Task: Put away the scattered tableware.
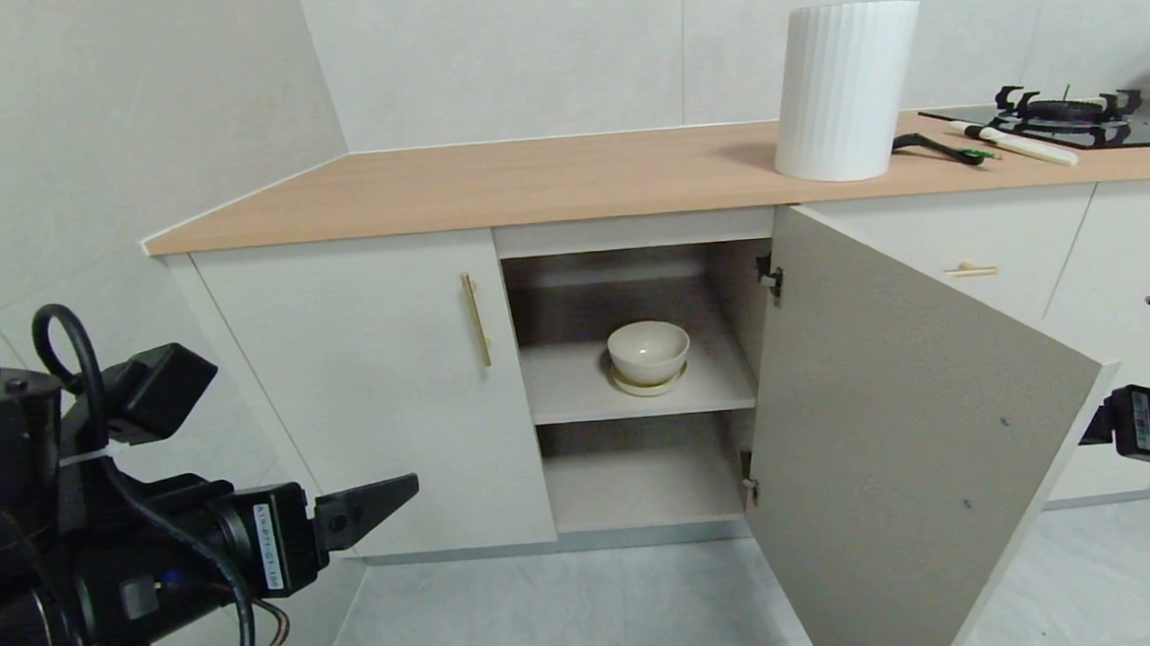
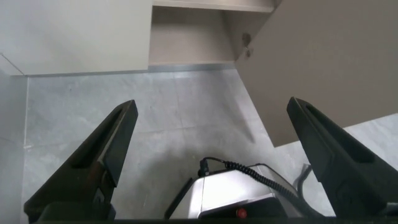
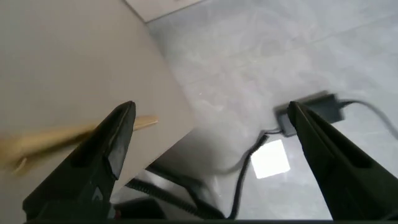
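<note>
A cream bowl [image 1: 648,350] rests on a small plate [image 1: 646,387] on the upper shelf [image 1: 578,387] of the open cabinet. My left gripper [image 1: 387,495] hangs low in front of the closed left cabinet door, well left of and below the bowl. In the left wrist view the left gripper [image 2: 211,104] is open and holds nothing, with floor tiles beneath it. My right gripper [image 3: 211,107] is also open and holds nothing, close to the outer face of the open cabinet door [image 3: 74,68].
The open door [image 1: 895,424] swings out toward the right. On the wooden counter [image 1: 528,178] stand a tall white ribbed cylinder [image 1: 846,87], a black utensil [image 1: 940,149], a white-handled tool [image 1: 1018,142] and a stove [image 1: 1086,114]. The lower shelf [image 1: 633,482] is bare.
</note>
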Available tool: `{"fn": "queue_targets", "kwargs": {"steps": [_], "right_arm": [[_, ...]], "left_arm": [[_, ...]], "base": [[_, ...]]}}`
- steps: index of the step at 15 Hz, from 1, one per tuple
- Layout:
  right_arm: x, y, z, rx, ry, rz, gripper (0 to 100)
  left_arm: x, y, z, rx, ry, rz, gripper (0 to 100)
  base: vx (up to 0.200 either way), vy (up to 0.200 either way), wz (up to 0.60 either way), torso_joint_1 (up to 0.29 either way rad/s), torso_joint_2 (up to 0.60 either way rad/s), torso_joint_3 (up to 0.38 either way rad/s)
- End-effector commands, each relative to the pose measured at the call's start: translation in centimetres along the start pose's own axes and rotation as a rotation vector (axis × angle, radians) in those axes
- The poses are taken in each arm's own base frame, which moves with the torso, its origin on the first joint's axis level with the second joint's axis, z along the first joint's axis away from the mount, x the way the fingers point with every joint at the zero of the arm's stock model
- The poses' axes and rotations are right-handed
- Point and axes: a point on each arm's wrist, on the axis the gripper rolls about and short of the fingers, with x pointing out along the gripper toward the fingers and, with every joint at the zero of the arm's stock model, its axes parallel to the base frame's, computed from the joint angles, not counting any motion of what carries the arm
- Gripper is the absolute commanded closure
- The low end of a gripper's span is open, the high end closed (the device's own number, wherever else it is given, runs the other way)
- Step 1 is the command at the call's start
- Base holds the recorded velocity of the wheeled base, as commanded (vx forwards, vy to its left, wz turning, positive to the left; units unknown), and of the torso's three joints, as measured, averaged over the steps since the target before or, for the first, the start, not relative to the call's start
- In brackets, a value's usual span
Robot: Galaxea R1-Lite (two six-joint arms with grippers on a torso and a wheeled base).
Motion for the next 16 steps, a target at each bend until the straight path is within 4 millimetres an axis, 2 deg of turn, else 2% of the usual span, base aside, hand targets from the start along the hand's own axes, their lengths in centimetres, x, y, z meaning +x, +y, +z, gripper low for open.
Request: {"fn": "queue_targets", "kwargs": {"steps": [1, 3, 6, 11, 16], "right_arm": [[1.6, 0.0, -0.4, -0.002, 0.059, 0.003, 0], [1.7, 0.5, -0.8, -0.015, 0.072, 0.031, 0], [1.7, 2.6, -1.8, -0.036, 0.095, 0.087, 0], [2.3, 4.7, -3.1, -0.088, 0.1, 0.147, 0], [4.8, 9.9, -4.6, -0.207, 0.116, 0.26, 0]], "left_arm": [[0.0, 0.0, 0.0, 0.0, -0.001, 0.0, 0], [-0.1, 0.0, 0.1, -0.001, -0.007, -0.002, 0], [-0.1, 0.0, 0.1, -0.001, -0.008, -0.004, 0], [-0.2, -0.1, 0.2, -0.002, -0.017, -0.006, 0], [-0.2, 0.0, 0.2, -0.004, -0.03, -0.01, 0]], "base": [[0.0, 0.0, 0.0, 0.0, 0.0, 0.0], [0.0, 0.0, 0.0, 0.0, 0.0, 0.0], [0.0, 0.0, 0.0, 0.0, 0.0, 0.0], [0.0, 0.0, 0.0, 0.0, 0.0, 0.0], [0.0, 0.0, 0.0, 0.0, 0.0, 0.0]]}}
